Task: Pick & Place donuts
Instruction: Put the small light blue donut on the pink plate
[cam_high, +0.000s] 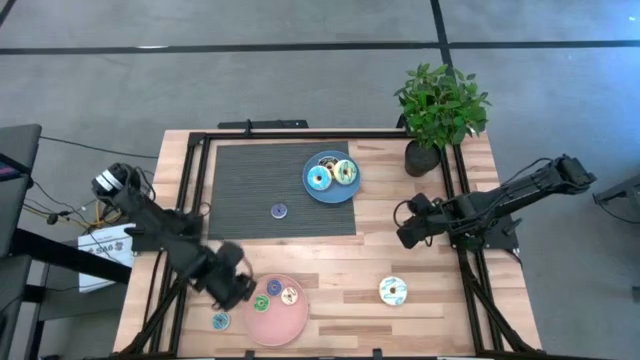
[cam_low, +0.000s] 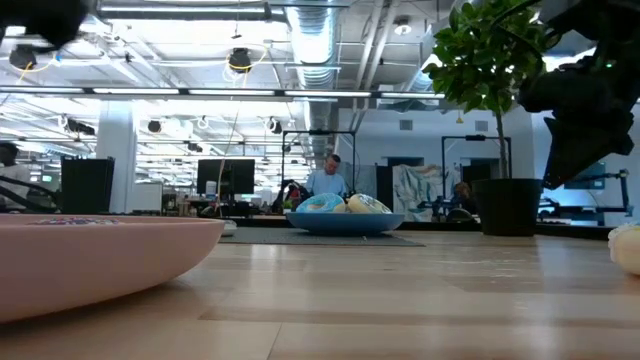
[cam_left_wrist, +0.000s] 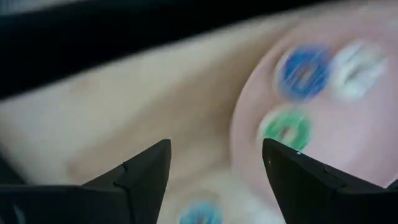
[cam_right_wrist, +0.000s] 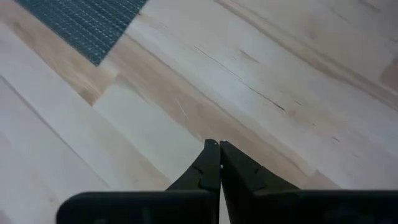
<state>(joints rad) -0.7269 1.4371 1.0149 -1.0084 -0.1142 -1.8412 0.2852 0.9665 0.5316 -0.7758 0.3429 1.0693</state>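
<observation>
Hovering my left gripper (cam_high: 238, 290) spread wide beside the pink plate (cam_high: 275, 322) — the small cyan donut (cam_high: 220, 321) lies just beyond; descending off-centre could knock it away. Right gripper (cam_right_wrist: 214, 148) clenched, empty.

Between the left gripper's (cam_left_wrist: 214, 163) two spread dark fingers (cam_left_wrist: 146, 168) lies pale wood tabletop (cam_left_wrist: 143, 118), with a round pink plate (cam_left_wrist: 367, 155) holding blue (cam_left_wrist: 303, 71), cream (cam_left_wrist: 356, 61) and green (cam_left_wrist: 285, 130) toy rings, a small cyan ring (cam_left_wrist: 200, 213) beside it
</observation>
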